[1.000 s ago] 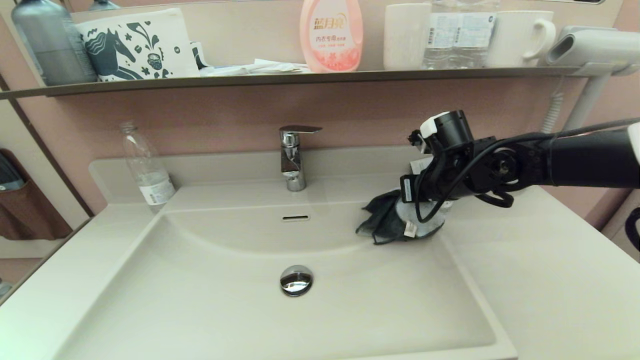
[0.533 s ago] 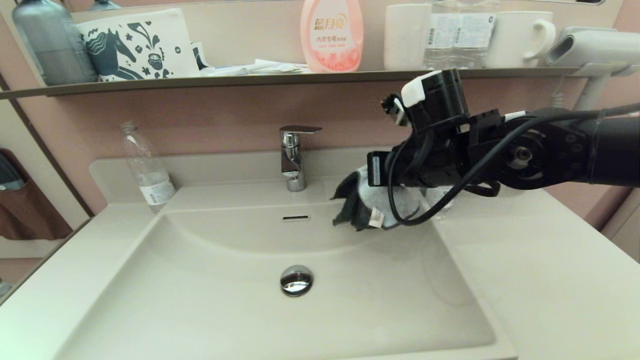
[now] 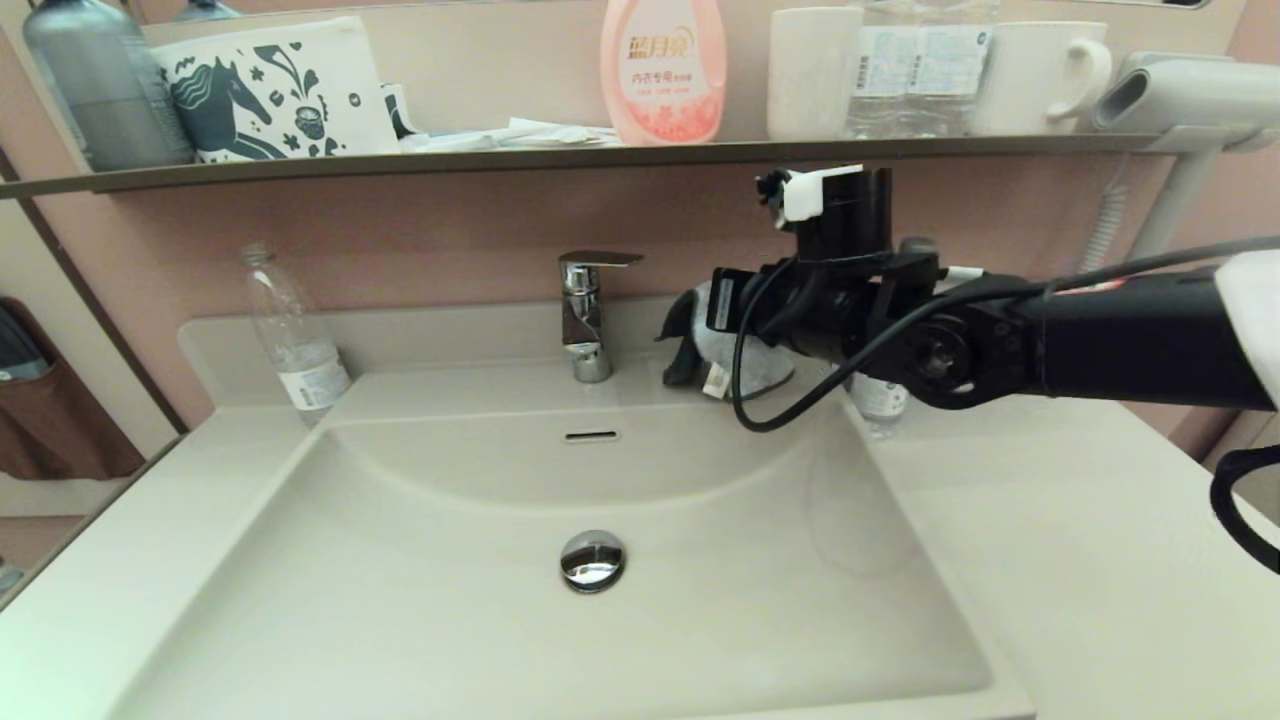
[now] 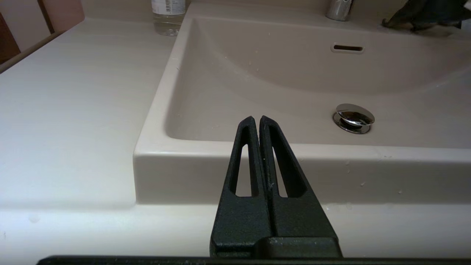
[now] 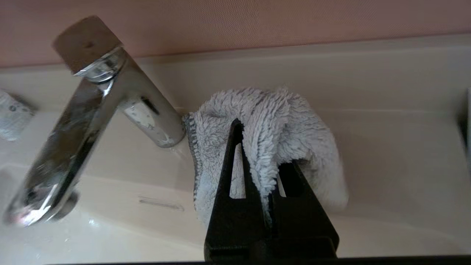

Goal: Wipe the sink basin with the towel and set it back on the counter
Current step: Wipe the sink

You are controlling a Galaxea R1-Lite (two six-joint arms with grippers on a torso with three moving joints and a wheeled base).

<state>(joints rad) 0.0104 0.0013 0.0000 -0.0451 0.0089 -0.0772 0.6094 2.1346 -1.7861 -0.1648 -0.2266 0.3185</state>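
The light-blue towel (image 3: 705, 345) (image 5: 272, 125) hangs bunched in the air, dark grey side and white tag showing, just right of the tap and above the back ledge of the counter (image 3: 1080, 520). My right gripper (image 3: 715, 335) (image 5: 254, 136) is shut on it, a fold of pile pinched between the fingers. The cream-white sink basin (image 3: 700, 600) (image 4: 294, 73) lies below and in front, with its chrome drain plug (image 3: 592, 558) and overflow slot (image 3: 591, 436). My left gripper (image 4: 256, 119) is shut on nothing, low in front of the basin's near left corner, outside the head view.
A chrome tap (image 3: 585, 315) (image 5: 95, 114) stands close to the towel's left. A clear plastic bottle (image 3: 290, 335) is at the counter's back left, another small bottle (image 3: 878, 400) sits under my right arm. A shelf (image 3: 600, 155) with bottles and cups runs above.
My right gripper has lifted the towel off the basin's right rim and carried it left and back, up toward the tap. The left gripper has not visibly moved.
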